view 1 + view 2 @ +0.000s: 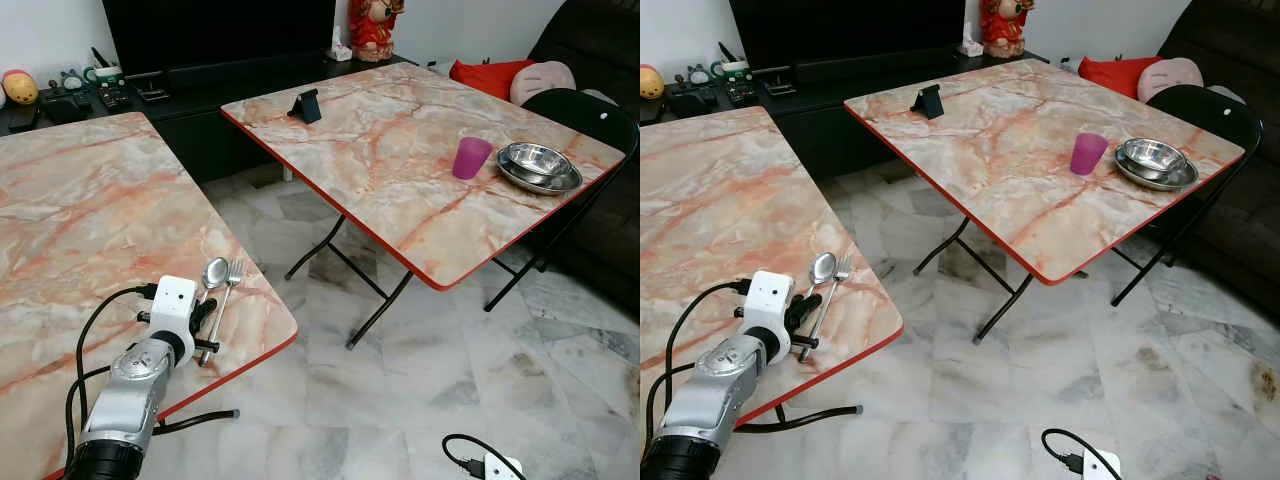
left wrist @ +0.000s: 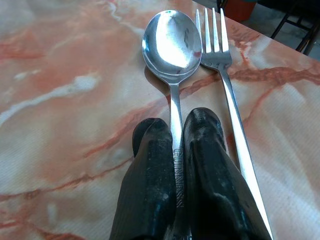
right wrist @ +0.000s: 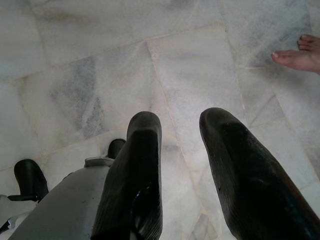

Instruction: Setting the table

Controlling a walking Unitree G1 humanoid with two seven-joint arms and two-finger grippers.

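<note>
- Spoon [image 2: 171, 45] handle clamped in your left gripper [image 2: 176, 145], lower left of frame.
- Fork [image 2: 220, 55] touches it; lifting may drag it off the worktop [image 1: 90, 210].
- Right gripper [image 3: 180, 130] hangs apart.

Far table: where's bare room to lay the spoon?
Far table is bare along its near red edge and its middle, between the phone stand and the cup. Crowded only at the right corner: cup beside bowl. Left gripper grips the spoon, fork alongside.
</note>
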